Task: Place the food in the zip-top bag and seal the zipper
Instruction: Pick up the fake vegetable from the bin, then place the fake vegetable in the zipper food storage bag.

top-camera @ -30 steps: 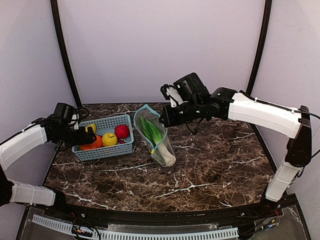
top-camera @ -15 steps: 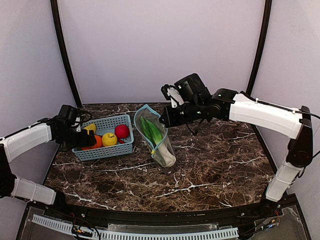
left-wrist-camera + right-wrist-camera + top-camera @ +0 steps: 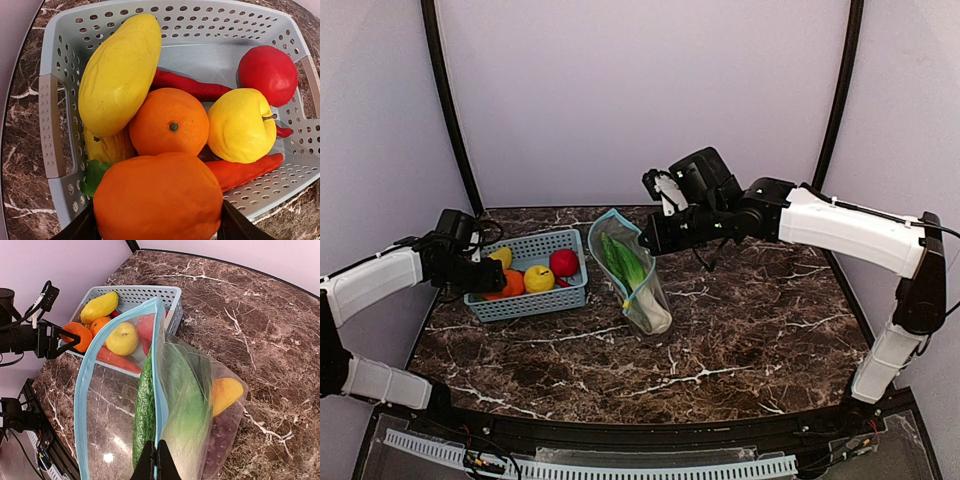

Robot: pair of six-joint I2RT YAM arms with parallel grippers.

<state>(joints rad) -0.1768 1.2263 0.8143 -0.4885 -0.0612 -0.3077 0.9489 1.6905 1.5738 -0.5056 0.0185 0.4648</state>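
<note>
- Top external: high, from the table's (image 3: 720, 350) near edge, distant.
- Left wrist: close, down into the basket (image 3: 50, 125).
- Right wrist: seemingly just above the bag (image 3: 110, 410); all share the basket.

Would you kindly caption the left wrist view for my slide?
Left gripper holds an orange fruit over the basket.

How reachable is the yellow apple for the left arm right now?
Probably not yet: left gripper is shut on an orange piece, jaws full. The yellow apple itself lies uncovered in the basket.
</note>
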